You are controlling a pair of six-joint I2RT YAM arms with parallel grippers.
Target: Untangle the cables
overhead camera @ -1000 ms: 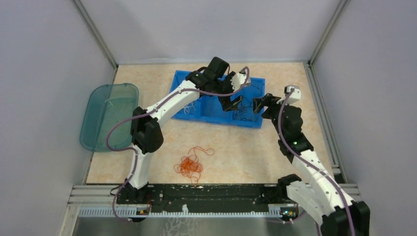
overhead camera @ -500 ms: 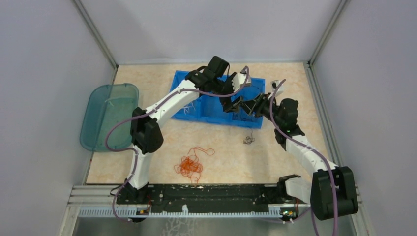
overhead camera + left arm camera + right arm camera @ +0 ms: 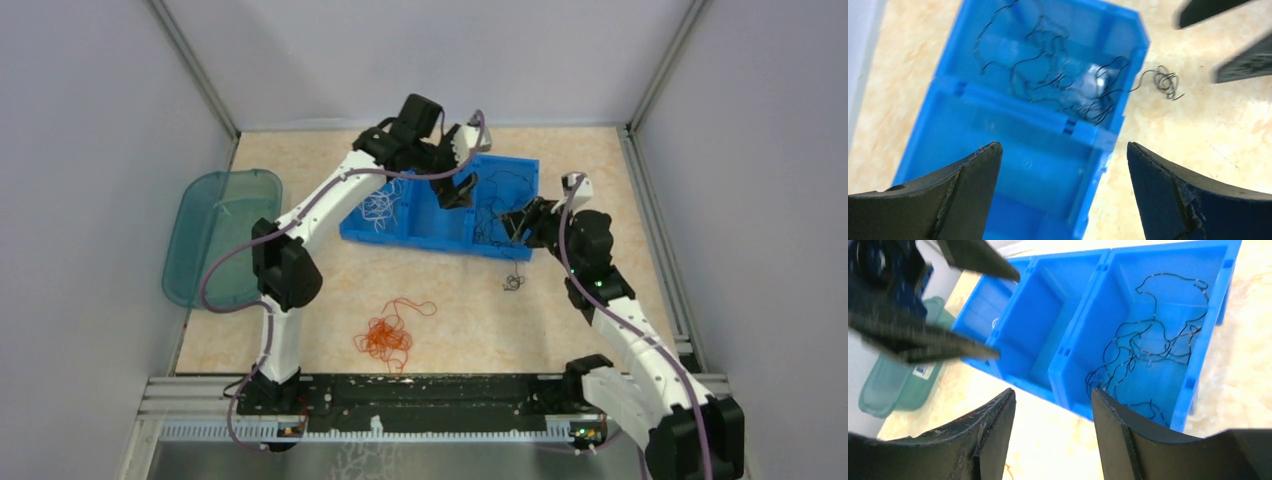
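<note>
A blue three-part bin (image 3: 425, 232) holds white cables (image 3: 381, 205) in its left part and black cables (image 3: 497, 198) (image 3: 1048, 67) (image 3: 1148, 342) in its right part. One black strand trails over the bin's wall to a small black clump (image 3: 512, 281) (image 3: 1166, 82) on the table. An orange cable tangle (image 3: 386, 335) lies nearer the front. My left gripper (image 3: 458, 186) (image 3: 1063, 146) hangs wide open over the bin's middle part, with nothing in it. My right gripper (image 3: 519, 222) (image 3: 1053, 391) stands open at the bin's near right corner, nothing between its fingers.
A teal translucent open tub lies at the table's left edge. Grey walls close in the table at the back and both sides. The two grippers sit close together over the bin.
A small black clump has dropped onto the table beside the bin. My right gripper narrowed and stays at the bin's corner. My left gripper rose a little.
</note>
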